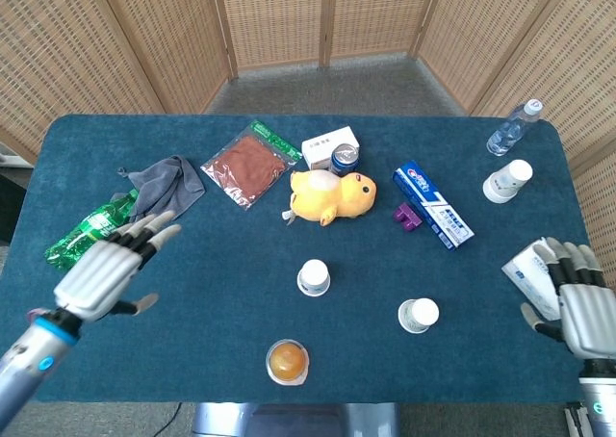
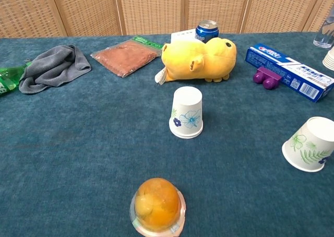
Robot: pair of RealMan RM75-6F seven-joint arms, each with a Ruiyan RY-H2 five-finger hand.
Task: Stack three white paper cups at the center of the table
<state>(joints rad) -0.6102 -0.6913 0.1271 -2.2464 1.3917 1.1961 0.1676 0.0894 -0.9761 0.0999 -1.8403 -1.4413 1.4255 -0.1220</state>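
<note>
Over near-left surface [image 1: 221, 302]: left hand [image 1: 104, 271] spread, holding nothing | near-right edge: right hand [image 1: 577, 297] fingers apart, empty, beside tissue pack [image 1: 527, 275] | cups: centre cup [image 1: 314, 277], near-right cup [image 1: 418, 315], far-right cup [image 1: 507, 180], all inverted, well apart | room: wicker screens [image 1: 279, 18]

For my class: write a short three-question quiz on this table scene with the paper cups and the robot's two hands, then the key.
1. True or false: the three cups are already stacked.
2. Which object lies nearest the front table edge? A) grey cloth B) orange jelly cup C) toothpaste box
3. Fill in: the soda can stands behind the yellow ____.

Key
1. False: centre cup, right cup and far cup stand apart; left hand and right hand hold nothing.
2. B, the orange jelly cup.
3. Plush toy, before the soda can.
</note>
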